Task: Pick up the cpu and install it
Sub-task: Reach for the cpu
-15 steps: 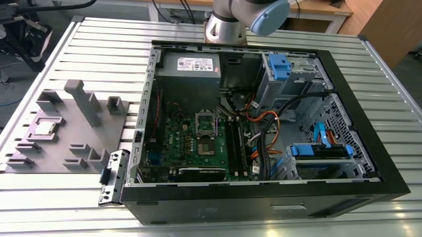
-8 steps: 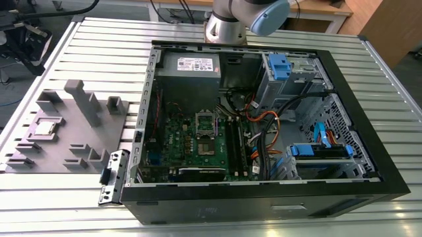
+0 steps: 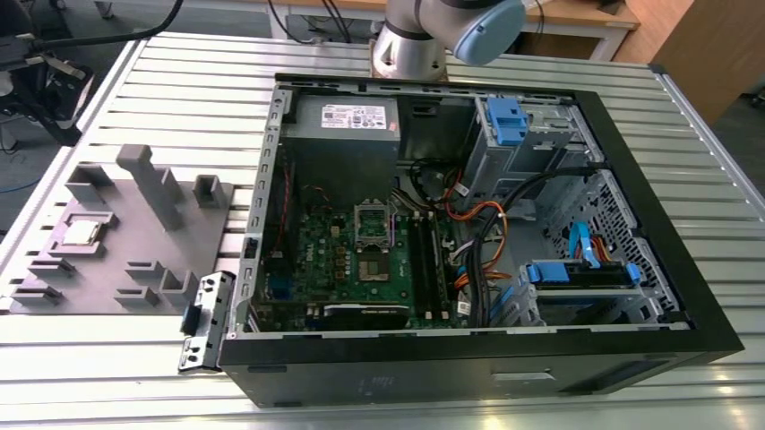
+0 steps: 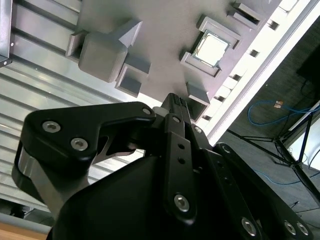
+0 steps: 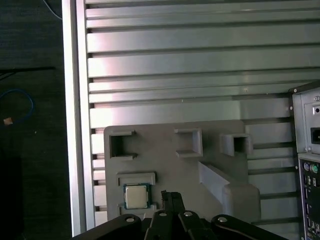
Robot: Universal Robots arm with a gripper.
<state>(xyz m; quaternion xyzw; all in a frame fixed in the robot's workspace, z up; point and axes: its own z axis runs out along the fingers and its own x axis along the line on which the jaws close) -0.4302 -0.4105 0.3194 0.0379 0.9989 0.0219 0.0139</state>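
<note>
Slatted metal table (image 3: 156, 81); arm (image 3: 413, 45) above grey fixture (image 5: 165, 165), jaws together and empty, cpu (image 5: 136, 196) in its recess.

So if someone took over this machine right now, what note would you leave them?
End effector: shut, empty, above the grey tray, close to the cpu.
Cpu: flat in its pocket on the tray, outside the open computer case.
Done: nothing picked up yet.
Left: the pickup, then fitting it into the motherboard socket.
</note>
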